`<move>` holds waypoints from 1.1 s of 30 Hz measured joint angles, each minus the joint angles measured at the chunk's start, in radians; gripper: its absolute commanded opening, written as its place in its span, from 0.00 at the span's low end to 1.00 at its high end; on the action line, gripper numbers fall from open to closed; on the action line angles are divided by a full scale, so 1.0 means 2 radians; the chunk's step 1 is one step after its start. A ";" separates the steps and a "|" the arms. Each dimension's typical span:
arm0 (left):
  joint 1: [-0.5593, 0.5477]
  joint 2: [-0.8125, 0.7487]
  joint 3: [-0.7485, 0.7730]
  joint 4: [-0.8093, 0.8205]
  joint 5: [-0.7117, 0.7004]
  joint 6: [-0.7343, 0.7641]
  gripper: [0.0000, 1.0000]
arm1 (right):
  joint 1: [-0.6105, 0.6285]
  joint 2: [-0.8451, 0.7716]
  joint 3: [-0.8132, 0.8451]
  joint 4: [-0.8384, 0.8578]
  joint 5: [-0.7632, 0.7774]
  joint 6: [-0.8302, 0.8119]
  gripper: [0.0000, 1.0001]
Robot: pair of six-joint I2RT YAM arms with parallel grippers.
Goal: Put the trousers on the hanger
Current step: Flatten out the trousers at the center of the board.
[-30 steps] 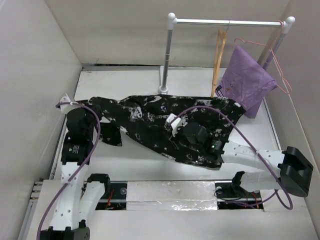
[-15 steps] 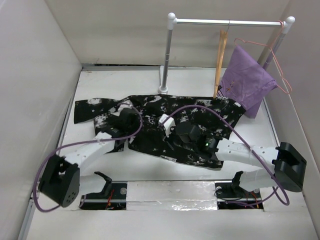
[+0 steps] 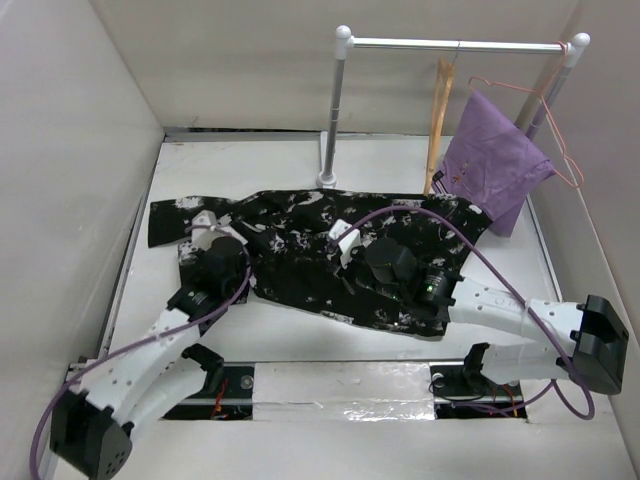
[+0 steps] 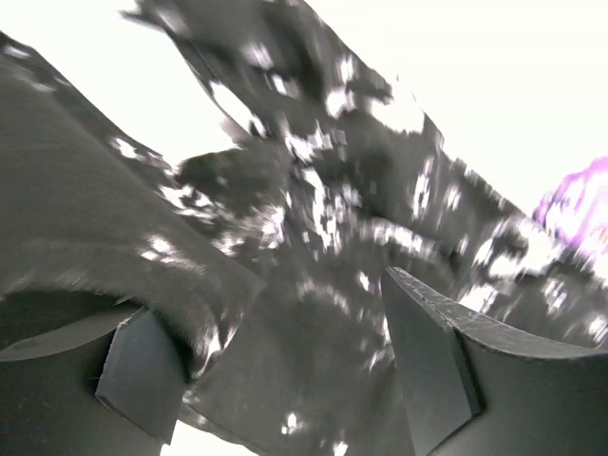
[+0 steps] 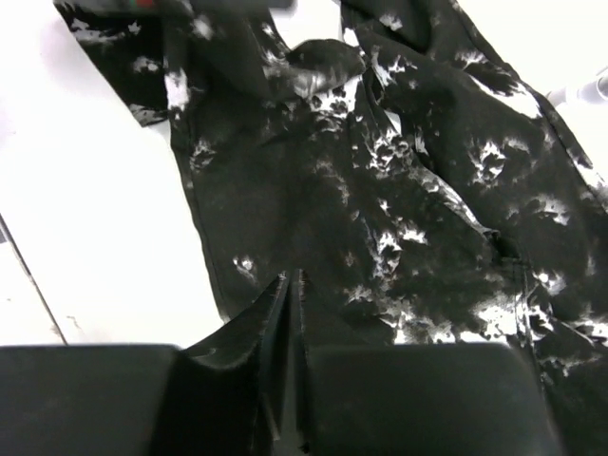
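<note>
**Item 1: trousers** [image 3: 330,250]. Spread flat on the counter [image 3: 250,160] just in front of the rail [image 3: 450,44]. The waist end lies below the rail's right half and the leg end reaches well left of the rail's post. The near edge is partly hidden under both arms.

**Item 2: hanger** [image 3: 437,120]. Hooked on the rail at about its middle and seen edge-on, so its crossbar is hard to make out. Its foot hangs near the trousers' waist; whether they touch cannot be told.

**Item 3: purple cloth** [image 3: 495,160]. Hangs from the rail's right end on a pink wire hanger [image 3: 560,130].

**Item 4: left gripper** [image 3: 207,222]. Over the leg end, far left of the rail. In the blurred wrist view its fingers [image 4: 427,361] stand spread, with speckled fabric lying between them and draped over one.

**Item 5: right gripper** [image 3: 345,240]. Over mid-trousers, in front of the rail's post. Its fingers [image 5: 237,380] are pressed together on a thin raised fold of cloth, and their tips are in plain view.

**Change noted.** Half a second ago the left gripper lay nearer the post, on the trousers' middle; it has since drawn back leftward and opened. The trousers' outline is unchanged.
</note>
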 measured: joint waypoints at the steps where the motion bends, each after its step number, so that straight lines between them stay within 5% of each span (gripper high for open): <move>1: 0.008 -0.027 -0.007 -0.009 -0.012 -0.008 0.73 | 0.000 -0.001 0.000 0.000 -0.001 -0.003 0.00; 10: 0.116 -0.138 -0.078 -0.062 -0.039 -0.060 0.48 | 0.007 0.008 0.000 0.000 -0.027 -0.014 0.00; 15: 0.134 -0.031 -0.067 0.008 0.044 -0.037 0.31 | 0.012 0.029 0.012 0.002 -0.040 -0.019 0.01; 19: 0.049 0.092 -0.034 0.055 0.073 -0.027 0.24 | 0.013 0.030 0.013 0.004 -0.039 -0.020 0.02; 21: -0.001 0.138 -0.008 0.065 0.077 -0.024 0.30 | 0.013 0.027 0.013 0.003 -0.034 -0.019 0.03; 24: -0.046 0.187 0.033 0.070 0.085 -0.014 0.62 | 0.013 0.014 0.013 0.002 -0.026 -0.019 0.05; 25: -0.051 0.191 0.040 0.070 0.086 -0.011 0.89 | 0.013 0.009 0.013 0.000 -0.023 -0.019 0.06; 26: -0.054 0.189 0.043 0.068 0.085 -0.006 0.99 | 0.013 0.003 0.013 -0.002 -0.021 -0.019 0.08; 30: -0.044 0.129 0.044 0.031 0.077 0.007 0.99 | 0.013 -0.018 0.013 -0.013 -0.007 -0.020 0.25; 33: -0.017 0.070 0.044 0.008 0.077 0.019 0.99 | 0.013 -0.026 0.013 -0.013 -0.005 -0.020 0.28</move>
